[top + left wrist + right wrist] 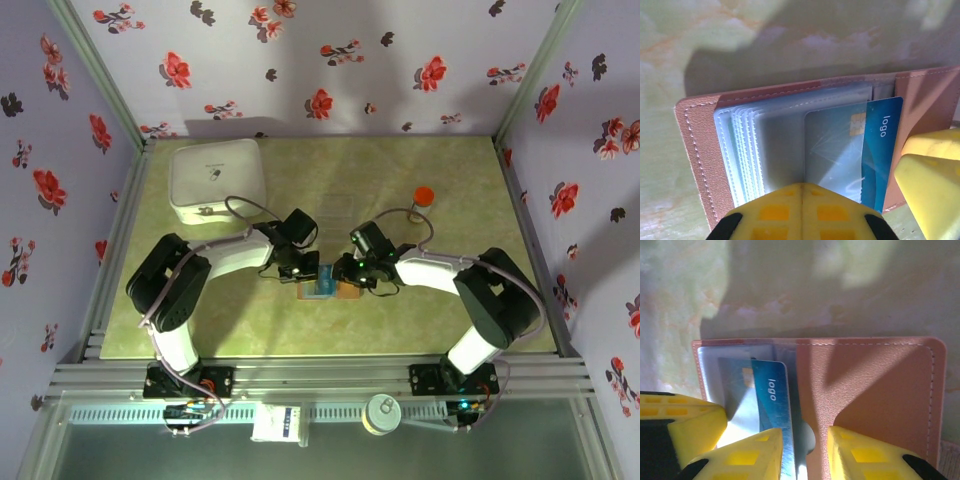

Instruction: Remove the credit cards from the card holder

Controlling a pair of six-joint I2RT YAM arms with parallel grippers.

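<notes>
- Right claw (805, 440): jaws narrowly apart and set astride the free edge of the blue card (771, 390); no firm pinch is seen.
- Left claw (801, 195): fingers closed together, seemingly pinning the clear sleeves (755, 150).
- Card holder (345, 291): laid open mid-desk (420, 320), between both claws.
- Blue card: half drawn from its sleeve, its long edge facing right toward the right claw, the nearer one. A rightward pull square to that edge is judged needed.
</notes>
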